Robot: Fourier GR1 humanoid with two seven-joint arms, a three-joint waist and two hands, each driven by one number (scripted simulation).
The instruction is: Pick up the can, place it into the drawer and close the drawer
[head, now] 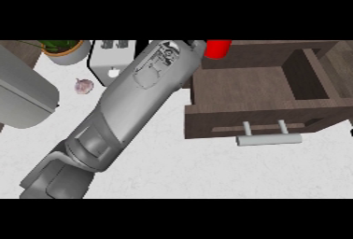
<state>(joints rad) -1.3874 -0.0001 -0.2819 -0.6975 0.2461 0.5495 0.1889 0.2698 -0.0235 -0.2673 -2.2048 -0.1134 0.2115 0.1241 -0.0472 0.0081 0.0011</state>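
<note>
Diagonally across the counter (172,168), left forearm (131,98) toward the red can (218,48) by the open drawer (241,88); robot hand state unclear.

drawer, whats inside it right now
The open drawer shows only its bare brown floor. The red can is beyond its back-left corner, not inside. The forearm covers nothing of it.

I see dark matt wood drawer (241,88), smooth metal handle (269,139), glossy red can (218,48), pale speckled matt table (207,168).
</note>
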